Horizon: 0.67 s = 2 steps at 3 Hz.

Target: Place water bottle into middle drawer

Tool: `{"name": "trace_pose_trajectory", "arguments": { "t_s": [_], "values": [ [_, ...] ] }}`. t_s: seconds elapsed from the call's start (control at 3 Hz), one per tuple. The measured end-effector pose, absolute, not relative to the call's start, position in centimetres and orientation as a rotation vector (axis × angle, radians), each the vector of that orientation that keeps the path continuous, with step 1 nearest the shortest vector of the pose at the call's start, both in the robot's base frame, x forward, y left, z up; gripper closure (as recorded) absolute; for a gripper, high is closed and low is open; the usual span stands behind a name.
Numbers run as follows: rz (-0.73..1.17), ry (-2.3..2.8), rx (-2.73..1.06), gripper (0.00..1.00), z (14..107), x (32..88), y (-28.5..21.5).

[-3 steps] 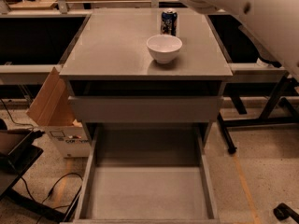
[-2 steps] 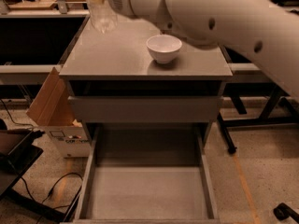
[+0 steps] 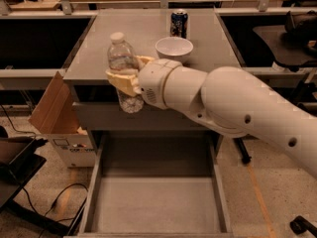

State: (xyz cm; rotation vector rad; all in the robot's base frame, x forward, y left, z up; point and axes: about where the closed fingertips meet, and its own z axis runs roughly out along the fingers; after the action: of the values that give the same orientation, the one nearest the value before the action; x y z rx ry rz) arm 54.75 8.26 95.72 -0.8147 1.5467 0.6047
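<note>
Gray and matte, the flat top of a metal cabinet [image 3: 148, 38] fills the upper middle of the view, and speckled floor is seen around its base. Toward the back of that top a blue soda can [image 3: 179, 24] is stood, and just in front of it a round, glossy white bowl [image 3: 174, 47]. At the cabinet's front edge, left of centre, a small clear plastic water bottle [image 3: 121, 58] with a white cap and ribbed body is held upright, clear of the surface. It is clasped about its middle by the tan-fingered gripper [image 3: 130, 77] of a smooth white arm [image 3: 237, 108] that is reached in from the cabinet's right. The fingers are closed against the bottle's sides. Low at the cabinet's front, the wide gray metal middle drawer [image 3: 156, 205] is pulled out, and its bare flat floor and low thin walls are exposed. The drawer lies below the bottle and slightly to its right. As the bottle's long axis is vertical, a lowering down and forward is judged to be called for. Some give under pressure is to be expected of the thin plastic. A brown cardboard box [image 3: 49, 108] is leaned at the cabinet's left.
</note>
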Motion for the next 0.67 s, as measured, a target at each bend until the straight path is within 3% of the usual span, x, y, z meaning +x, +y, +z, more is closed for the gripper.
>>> {"name": "trace_pose_trajectory", "arguments": {
  "t_s": [0.67],
  "values": [
    [0.627,1.574,-0.773,1.00,93.6,55.2,7.6]
  ]
}}
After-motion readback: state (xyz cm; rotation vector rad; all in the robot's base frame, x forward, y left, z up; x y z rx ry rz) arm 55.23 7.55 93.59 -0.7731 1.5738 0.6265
